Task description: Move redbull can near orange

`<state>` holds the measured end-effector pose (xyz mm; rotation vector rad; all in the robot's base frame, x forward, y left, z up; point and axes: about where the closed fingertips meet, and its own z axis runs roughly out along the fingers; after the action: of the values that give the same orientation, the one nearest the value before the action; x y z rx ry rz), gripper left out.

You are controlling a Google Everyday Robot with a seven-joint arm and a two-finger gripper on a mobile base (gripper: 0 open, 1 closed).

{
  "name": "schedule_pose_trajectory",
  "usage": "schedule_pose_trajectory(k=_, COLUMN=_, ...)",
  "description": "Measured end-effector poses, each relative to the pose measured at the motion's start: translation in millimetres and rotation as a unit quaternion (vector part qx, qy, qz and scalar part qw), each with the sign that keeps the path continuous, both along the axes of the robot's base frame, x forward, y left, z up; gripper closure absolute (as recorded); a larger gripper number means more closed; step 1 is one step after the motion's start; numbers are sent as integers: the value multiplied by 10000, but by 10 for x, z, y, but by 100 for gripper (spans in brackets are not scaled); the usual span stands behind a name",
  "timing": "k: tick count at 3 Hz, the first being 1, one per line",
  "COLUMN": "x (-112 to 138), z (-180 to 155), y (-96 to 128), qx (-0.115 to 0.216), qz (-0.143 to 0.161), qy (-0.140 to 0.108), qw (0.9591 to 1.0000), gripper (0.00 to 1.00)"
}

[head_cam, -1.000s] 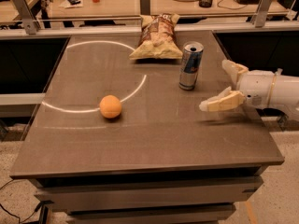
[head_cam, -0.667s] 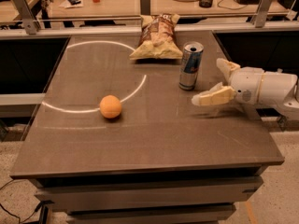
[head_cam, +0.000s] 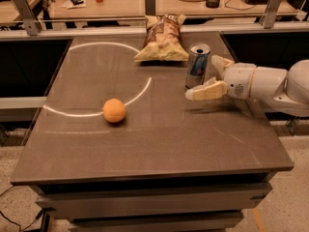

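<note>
While the end effector [head_cam: 201, 77] gapes, the redbull can [head_cam: 197, 62] stands just beside.

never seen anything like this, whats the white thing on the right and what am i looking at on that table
The white thing is a robot arm reaching in from the right. Its tip is a gripper: two pale fingers that pinch things. There is one picture, looking down at the dark table from its front. On it lie an orange at front left, a redbull can standing upright at rear right, and a crinkled chip bag behind the can. The gripper is open right beside the can, one finger by its base, the other behind it. Nothing is held yet.
</note>
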<state>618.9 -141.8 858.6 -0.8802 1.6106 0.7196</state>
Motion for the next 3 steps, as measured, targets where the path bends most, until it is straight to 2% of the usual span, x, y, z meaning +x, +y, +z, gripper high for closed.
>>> schedule_pose_trajectory(k=2, x=125, z=42, y=99, qx=22, qz=103, qy=-109, qw=9999, gripper=41)
schedule_pose_trajectory(k=3, x=141, z=101, y=12, qx=170, qz=261, qy=-108, qw=9995, gripper=65)
